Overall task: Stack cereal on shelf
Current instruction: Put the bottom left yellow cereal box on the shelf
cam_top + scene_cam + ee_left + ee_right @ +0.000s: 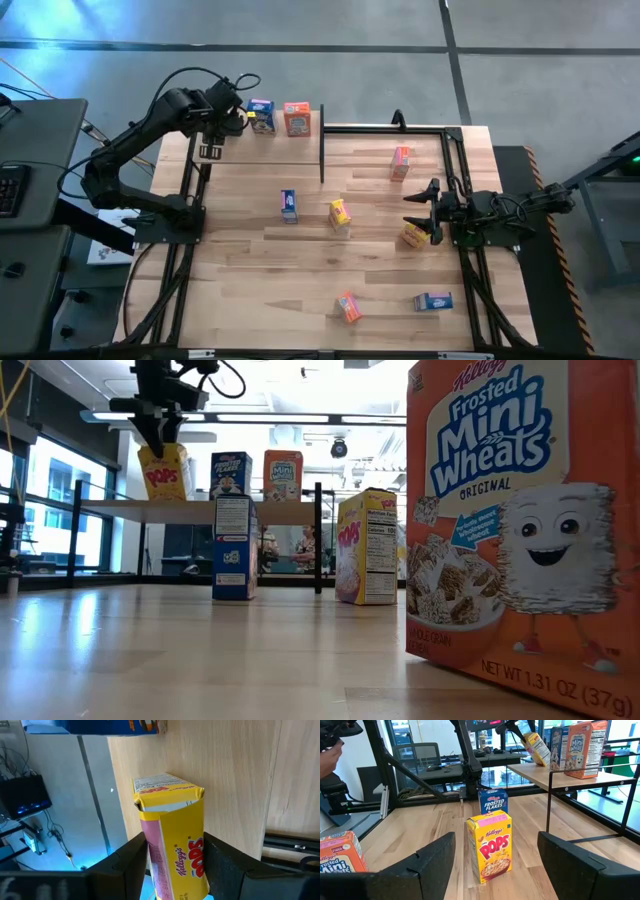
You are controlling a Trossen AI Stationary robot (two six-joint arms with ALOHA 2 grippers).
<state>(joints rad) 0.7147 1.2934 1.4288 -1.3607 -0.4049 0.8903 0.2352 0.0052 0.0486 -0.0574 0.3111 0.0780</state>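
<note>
The tabletop (300, 270) carries a raised shelf (300, 150) along its far edge, on thin black posts.

Left arm — reaches over the shelf's left end. Its claw (175, 865) is pinching a yellow box (172, 835) by its sides; seen from the right wrist, the box is tilted with its lower edge at the shelf surface. Just beside it on the shelf stand a blue box (262, 115) and an orange box (297, 118), both upright.

Right arm — rests at the tabletop's right edge. Its claw (428, 213) is spread wide and holds nothing; a second yellow box (414, 235) lies just beside it.

Loose on the tabletop:
- blue box (289, 205) and yellow box (339, 213), mid-table, near each other
- orange box (400, 162), near the tabletop's far right corner
- orange box (348, 307) and blue box (433, 301), near the front edge
</note>
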